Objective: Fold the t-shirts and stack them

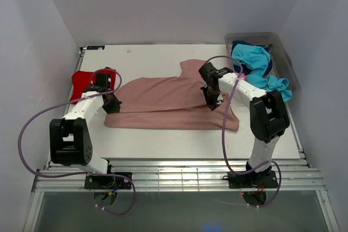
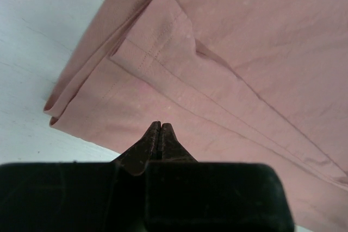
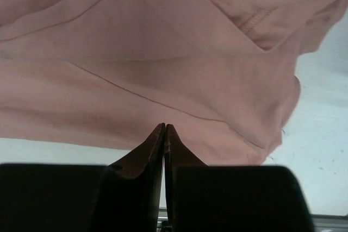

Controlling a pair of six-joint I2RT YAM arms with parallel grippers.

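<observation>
- Dusty-pink t-shirt (image 1: 168, 104) lies flat mid-worktop (image 1: 163, 139), folded into a long band.
- Its long axis runs left–right. One flap juts toward the far side, right of centre. Cannot tell which end is the neck.
- Left wrist view shows a stitched sleeve hem (image 2: 149, 55) folded in over the body of the shirt.
- Left arm reaches from the near left, forearm angled far and right. Left claw (image 1: 111, 104) is at the shirt's left end, fingers pressed together, tips over the cloth.
- Right arm is bent at the elbow, forearm angled far and left. Right claw (image 1: 211, 100) is on the shirt's right part, fingers together.
- Red t-shirt (image 1: 81, 82) lies far left, just beyond the left claw.
- Turquoise t-shirt (image 1: 253, 61) and navy t-shirt (image 1: 238, 44) sit in the clear bin (image 1: 287, 61), far right.
</observation>
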